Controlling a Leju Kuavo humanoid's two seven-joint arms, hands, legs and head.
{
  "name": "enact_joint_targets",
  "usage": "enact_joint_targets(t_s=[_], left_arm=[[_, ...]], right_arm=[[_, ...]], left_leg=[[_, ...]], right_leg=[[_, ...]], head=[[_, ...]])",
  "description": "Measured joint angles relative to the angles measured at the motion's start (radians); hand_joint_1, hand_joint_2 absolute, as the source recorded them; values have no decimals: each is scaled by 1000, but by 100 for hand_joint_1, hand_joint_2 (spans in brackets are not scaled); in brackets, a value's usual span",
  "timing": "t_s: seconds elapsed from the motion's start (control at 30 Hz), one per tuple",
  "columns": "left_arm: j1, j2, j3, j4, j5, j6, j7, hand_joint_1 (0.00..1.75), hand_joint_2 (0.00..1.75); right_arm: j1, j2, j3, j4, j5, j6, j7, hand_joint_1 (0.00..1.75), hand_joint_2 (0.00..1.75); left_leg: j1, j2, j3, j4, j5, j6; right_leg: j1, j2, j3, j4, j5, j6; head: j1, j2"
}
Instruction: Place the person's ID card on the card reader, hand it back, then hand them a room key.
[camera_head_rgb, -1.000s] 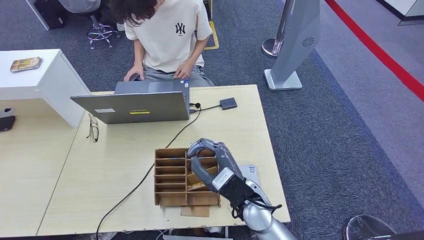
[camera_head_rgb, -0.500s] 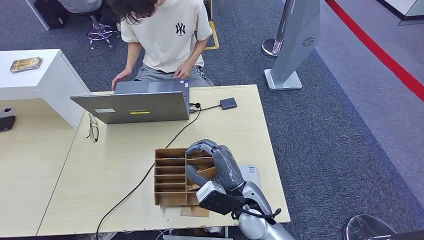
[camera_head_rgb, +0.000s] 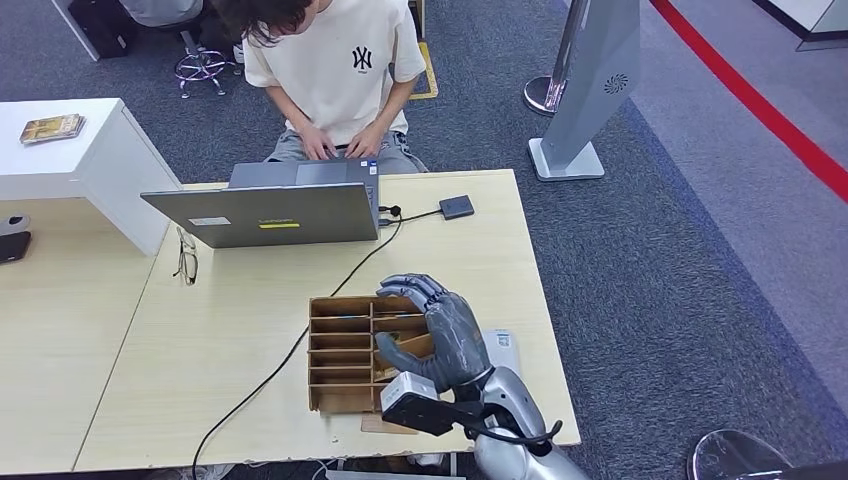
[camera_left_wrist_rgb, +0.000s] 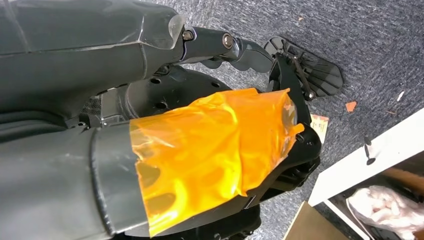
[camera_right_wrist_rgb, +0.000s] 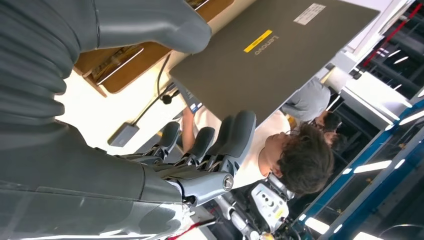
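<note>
Over the brown cardboard compartment box (camera_head_rgb: 372, 354) on the light wooden table (camera_head_rgb: 220, 340), the right hand (camera_head_rgb: 435, 330) hovers, fingers (camera_head_rgb: 410, 291) spread and loosely curved, holding nothing. Beyond it sits the small black card reader (camera_head_rgb: 456, 207), cabled beside the grey laptop (camera_head_rgb: 270, 212).

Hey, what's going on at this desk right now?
The robot's right hand hovers over a wooden divider box near the table's front edge, fingers apart and holding nothing. Across the table a person sits behind an open laptop. A small black device, maybe the card reader, lies beside the laptop on its cable. I can't make out an ID card or key being passed.
</note>
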Motion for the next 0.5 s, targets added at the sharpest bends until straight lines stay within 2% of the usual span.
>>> enact_joint_targets(t_s=[0.27, 0.5], left_arm=[[0, 0, 2, 0, -29, -19, 0, 0, 0], [0, 0, 6, 0, -51, -30, 0, 0, 0]], right_arm=[[-4, -2, 2, 21, 51, -38, 29, 75, 175], [-10, -2, 6, 39, 70, -47, 45, 74, 175]], left_leg=[[0, 0, 0, 0, 0, 0], [0, 0, 0, 0, 0, 0]], right_leg=[[0, 0, 0, 0, 0, 0], [0, 0, 0, 0, 0, 0]], head=[[0, 0], [0, 0]])
